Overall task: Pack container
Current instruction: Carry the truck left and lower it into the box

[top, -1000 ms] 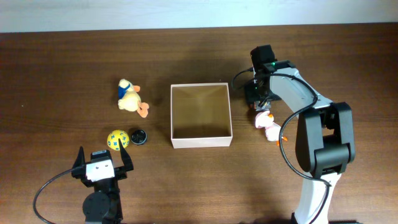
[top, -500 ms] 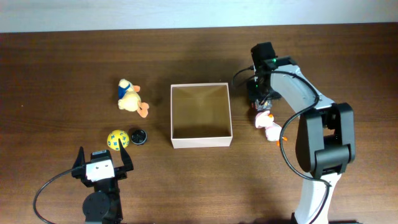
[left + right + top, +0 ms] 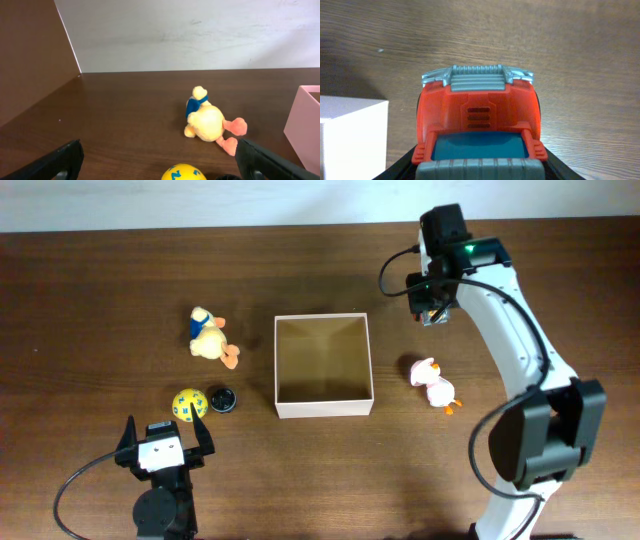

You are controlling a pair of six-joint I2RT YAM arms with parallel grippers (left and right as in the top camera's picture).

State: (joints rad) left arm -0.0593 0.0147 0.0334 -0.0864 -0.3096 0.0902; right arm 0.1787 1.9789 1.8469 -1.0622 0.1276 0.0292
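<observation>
At left: folded low at the table's near edge, with the black two-finger left gripper (image 3: 165, 438) pointed toward the far side, jaws spread wide and holding nothing. At right: stretched from the near edge far across the table along the white-and-black right arm (image 3: 515, 340), with the right gripper (image 3: 437, 312) pointed down at the far end, jaws clamped on a red plastic toy car (image 3: 479, 115).

The container (image 3: 323, 409) is set in the middle. A pink duck (image 3: 432, 383) is laid near its right side, not touching it.
</observation>
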